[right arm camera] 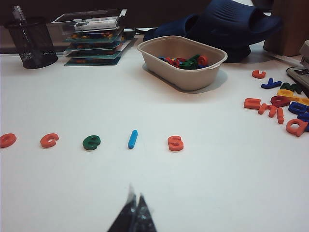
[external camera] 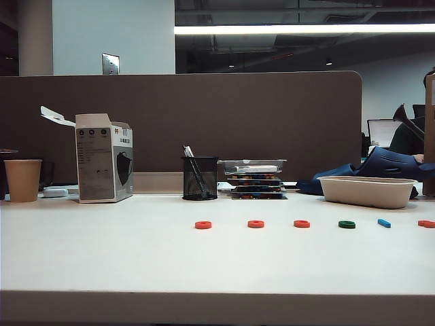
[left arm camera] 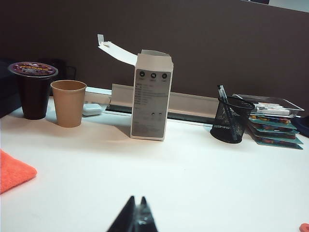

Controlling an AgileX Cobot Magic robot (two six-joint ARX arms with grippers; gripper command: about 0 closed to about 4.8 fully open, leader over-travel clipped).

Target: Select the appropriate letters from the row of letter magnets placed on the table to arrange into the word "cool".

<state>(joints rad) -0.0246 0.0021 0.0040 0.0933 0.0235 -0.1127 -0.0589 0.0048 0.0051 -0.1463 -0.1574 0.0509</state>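
The row of letter magnets lies across the white table (external camera: 102, 258). In the exterior view it reads as three red-orange pieces (external camera: 255, 223), a dark green one (external camera: 346, 224), a light-blue bar (external camera: 384, 223) and another red-orange piece (external camera: 426, 223). The right wrist view shows a red-orange "o" (right arm camera: 7, 140), a "c" (right arm camera: 49, 140), a green "e" (right arm camera: 91, 142), the blue "l" (right arm camera: 133, 138) and a red-orange "s" (right arm camera: 175, 143). My right gripper (right arm camera: 135, 192) is shut and empty, short of the row. My left gripper (left arm camera: 137, 198) is shut and empty over bare table. Neither arm appears in the exterior view.
A paper cup (external camera: 22, 180), an open white box (external camera: 104, 157), a mesh pen holder (external camera: 200, 178) and stacked trays (external camera: 255, 178) line the back. A beige bowl (right arm camera: 183, 63) holds spare letters, with more loose letters (right arm camera: 277, 104) beside it. An orange cloth (left arm camera: 12, 170) lies by the left gripper.
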